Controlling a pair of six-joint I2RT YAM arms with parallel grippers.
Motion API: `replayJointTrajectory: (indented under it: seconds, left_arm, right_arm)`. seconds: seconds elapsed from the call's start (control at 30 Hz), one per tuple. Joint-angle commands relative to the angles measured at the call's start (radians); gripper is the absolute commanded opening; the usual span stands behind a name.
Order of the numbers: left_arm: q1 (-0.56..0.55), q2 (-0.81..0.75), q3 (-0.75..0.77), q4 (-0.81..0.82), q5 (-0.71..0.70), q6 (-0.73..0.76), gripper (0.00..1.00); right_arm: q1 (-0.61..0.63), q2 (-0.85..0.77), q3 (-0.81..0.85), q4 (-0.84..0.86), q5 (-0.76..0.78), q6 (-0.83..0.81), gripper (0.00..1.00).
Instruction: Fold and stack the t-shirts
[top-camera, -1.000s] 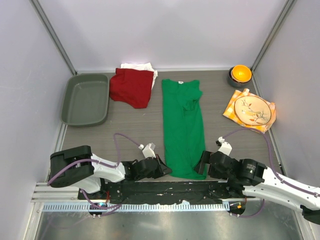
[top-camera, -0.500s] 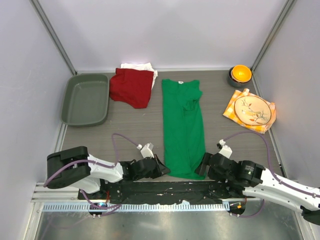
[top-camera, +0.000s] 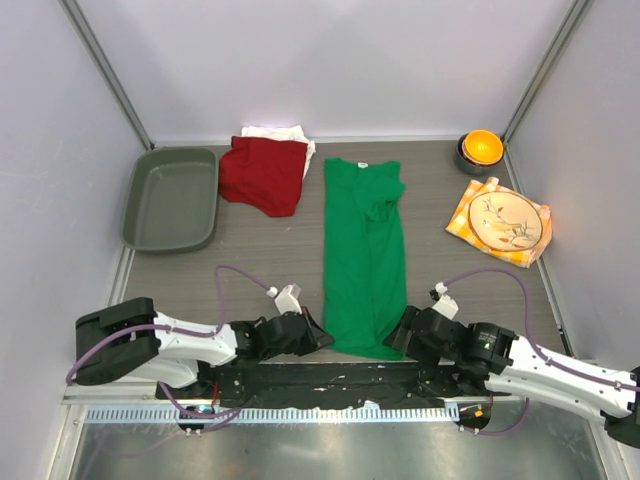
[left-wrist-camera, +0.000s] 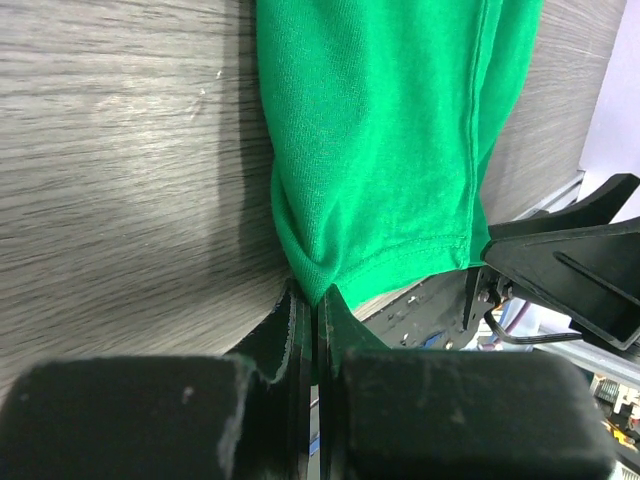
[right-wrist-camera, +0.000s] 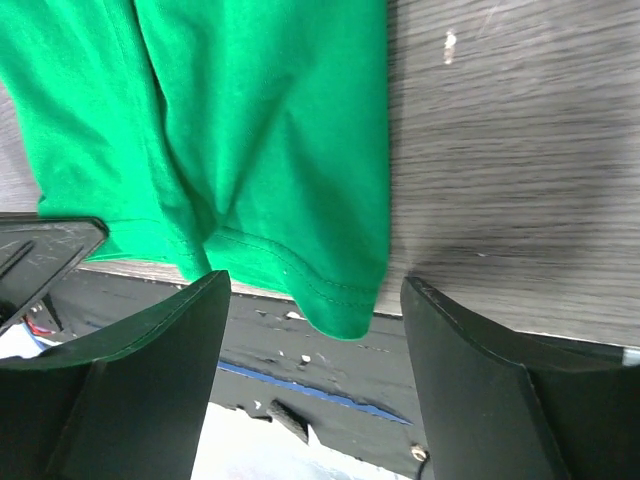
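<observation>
1. Left hand (left-wrist-camera: 315, 300), in its wrist view, pinches tight on the green t-shirt's (top-camera: 365, 250) near hem corner.
2. Right hand (right-wrist-camera: 312, 285), in its own view, stands wide around the other corner.
3. Only overhead: shirt stretched along the surface (top-camera: 270, 250).

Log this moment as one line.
left gripper: shut on green t-shirt hem corner | right gripper: open, straddling other hem corner
</observation>
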Motion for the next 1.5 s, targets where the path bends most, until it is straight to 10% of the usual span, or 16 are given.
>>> replayJointTrajectory:
  seconds: [0.0, 0.2, 0.43, 1.23, 1.47]
  left_arm:
    - [0.01, 0.004, -0.022, 0.003, 0.015, 0.021, 0.0]
    - [0.016, 0.03, -0.028, 0.043, 0.026, 0.016, 0.0]
    - [0.021, 0.019, -0.028, 0.031, 0.029, 0.024, 0.0]
    - [0.255, -0.013, 0.363, -0.28, 0.133, 0.323, 0.0]
    - [0.387, 0.11, 0.466, -0.251, 0.212, 0.381, 0.0]
  right_arm:
    - [0.003, 0.047, -0.039, 0.1, -0.015, 0.038, 0.73]
    - [0.005, 0.054, -0.056, 0.11, -0.026, 0.044, 0.51]
    - [0.003, 0.029, -0.086, 0.106, -0.011, 0.052, 0.01]
    - [-0.014, 0.352, 0.369, 0.192, 0.457, -0.405, 0.01]
    - [-0.262, 0.454, 0.343, 0.46, 0.344, -0.626, 0.01]
